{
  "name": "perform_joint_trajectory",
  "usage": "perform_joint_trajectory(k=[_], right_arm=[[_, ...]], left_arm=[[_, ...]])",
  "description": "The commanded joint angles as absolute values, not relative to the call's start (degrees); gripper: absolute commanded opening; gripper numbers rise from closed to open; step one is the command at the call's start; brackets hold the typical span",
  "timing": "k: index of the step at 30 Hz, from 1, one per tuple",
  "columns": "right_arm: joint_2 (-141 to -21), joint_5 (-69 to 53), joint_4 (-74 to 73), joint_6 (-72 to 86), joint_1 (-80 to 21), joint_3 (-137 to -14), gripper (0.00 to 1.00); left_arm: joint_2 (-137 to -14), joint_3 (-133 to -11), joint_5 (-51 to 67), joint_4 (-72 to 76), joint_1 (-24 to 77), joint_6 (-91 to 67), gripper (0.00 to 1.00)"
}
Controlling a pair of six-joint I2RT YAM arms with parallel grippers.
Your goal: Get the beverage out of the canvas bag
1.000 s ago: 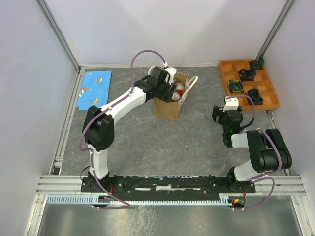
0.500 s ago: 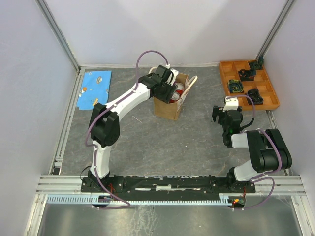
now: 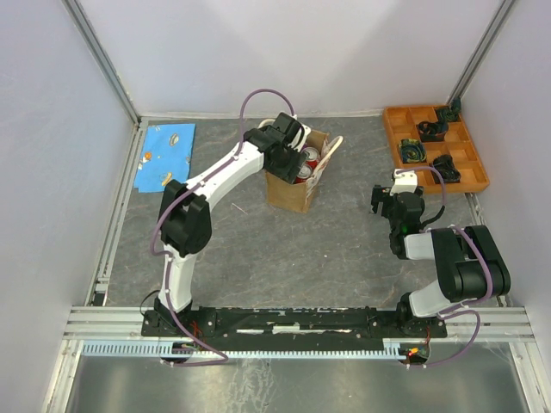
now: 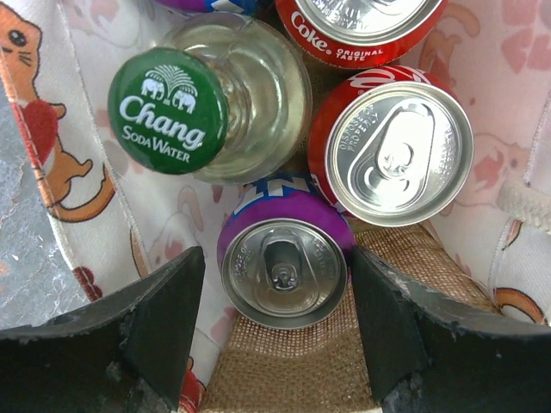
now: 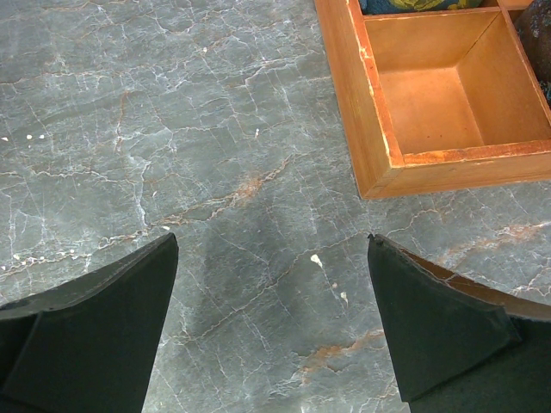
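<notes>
The left arm (image 3: pixel 219 176) and right arm (image 3: pixel 465 267) had white links, black joints and looping purple cables (image 3: pixel 248 101); their fingers (image 4: pixel 164 314) were black, scuffed.

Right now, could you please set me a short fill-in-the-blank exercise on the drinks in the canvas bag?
The glass bottle wears a ____ cap.
The can straddled by the open left claw is ____.
The can lettered Coke is ____.
Missing words: green; purple; red.

Grey marbled bench (image 3: pixel 301 249) carries a tan canvas bag (image 3: pixel 291 191) far centre, an orange compartment tray (image 3: pixel 389 131) far right, and a blue mat (image 3: pixel 168 153) far left.
</notes>
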State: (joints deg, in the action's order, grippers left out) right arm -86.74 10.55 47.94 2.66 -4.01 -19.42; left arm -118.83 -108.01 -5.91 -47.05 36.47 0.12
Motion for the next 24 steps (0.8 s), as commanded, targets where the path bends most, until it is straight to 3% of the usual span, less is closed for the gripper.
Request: perform_joint_trajectory(k=[1,18,24], right_arm=[[-86.81,10.26,49.39,1.82,-3.78,-21.18,0.99],[-86.82,10.28,49.39,1.78,-3.78,-21.21,0.99],[-86.83,10.28,49.35,1.84,-3.77,-21.11,0.99]], left_arm=[[-123.02,-109.72,-5.85,-56.61,36.3,0.11,0.76],[-128.9,-111.51,-5.38,-65.58,35.72,1.9,0.67],[-127.33,-112.74,-6.42,-69.61,35.68,2.56,0.78]])
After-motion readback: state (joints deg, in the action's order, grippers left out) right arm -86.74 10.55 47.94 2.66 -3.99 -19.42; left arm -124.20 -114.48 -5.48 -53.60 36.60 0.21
